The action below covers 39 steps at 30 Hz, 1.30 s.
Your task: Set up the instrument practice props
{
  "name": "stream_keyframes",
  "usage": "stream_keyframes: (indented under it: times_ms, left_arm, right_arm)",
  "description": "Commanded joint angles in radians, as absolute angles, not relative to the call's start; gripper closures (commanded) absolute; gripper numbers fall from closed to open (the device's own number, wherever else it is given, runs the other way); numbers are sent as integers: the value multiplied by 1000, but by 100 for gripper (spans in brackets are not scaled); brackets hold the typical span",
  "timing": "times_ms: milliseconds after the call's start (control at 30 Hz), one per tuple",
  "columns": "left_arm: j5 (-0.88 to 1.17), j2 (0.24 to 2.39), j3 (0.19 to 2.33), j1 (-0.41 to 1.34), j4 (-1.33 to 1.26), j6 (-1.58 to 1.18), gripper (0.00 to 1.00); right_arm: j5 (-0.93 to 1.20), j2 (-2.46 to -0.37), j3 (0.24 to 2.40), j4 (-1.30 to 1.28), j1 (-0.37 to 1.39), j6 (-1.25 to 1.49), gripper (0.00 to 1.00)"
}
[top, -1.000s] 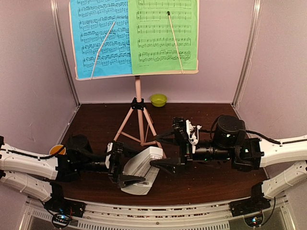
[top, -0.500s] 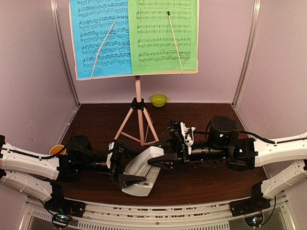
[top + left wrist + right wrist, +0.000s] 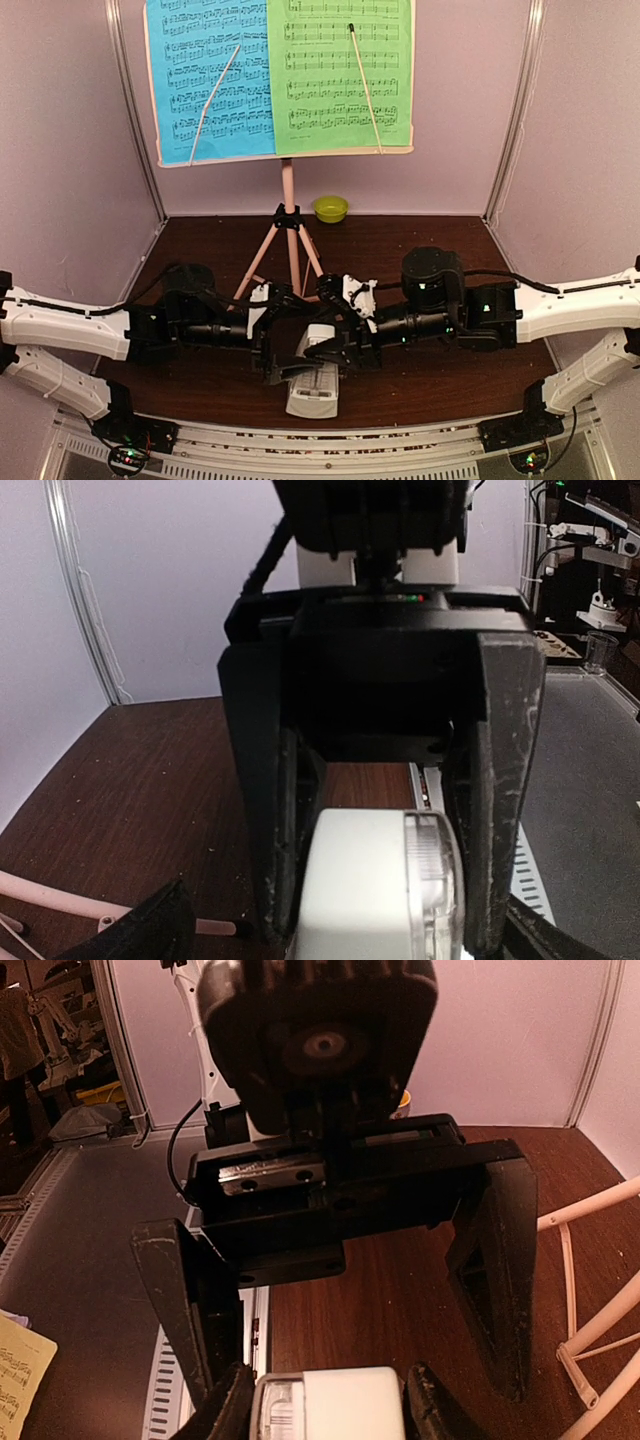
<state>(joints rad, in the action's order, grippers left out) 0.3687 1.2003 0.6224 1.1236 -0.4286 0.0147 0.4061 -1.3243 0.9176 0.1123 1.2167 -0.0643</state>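
The blue printed music sheet lies flat on the left half of the desk of the pink perforated-metal music stand. The stand's tripod legs are planted on the dark brown wooden table. In front of it, the left gripper reaches in from the left. Its fingers are spread wide and stand clear on either side of the small white pyramid-shaped metronome. The metronome is held in the air above the table's front part, between the two grippers. The green printed music sheet fills the desk's right half, edge to edge with the blue one. A small lime-green bowl sits at the back wall, just right of the stand's post. The right gripper comes in from the right, its fingers pressed against both flanks of the metronome.
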Motion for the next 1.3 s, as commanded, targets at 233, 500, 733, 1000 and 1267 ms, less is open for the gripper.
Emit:
stream_keyframes:
  times_ms: [233,500,733,1000,1267]
  left_arm:
    - [419,1287,634,1118,-472,51,2]
    - [424,1318,632,1118,-552,20,15]
    - [426,1284,612,1118,-568,23,51]
    - [454,1205,509,1091,-701,6,63]
    - [576,1094,486,1072,-761,19,69]
  right_arm:
    - [408,-1297,979,191,1220,-91,100]
    - [417,-1293,985,213,1221,-73,100]
    - [419,-1281,974,219,1220,-58,86]
    - [410,-1218,880,315,1194,34,20]
    - [453,-1127,713,329,1102,131,21]
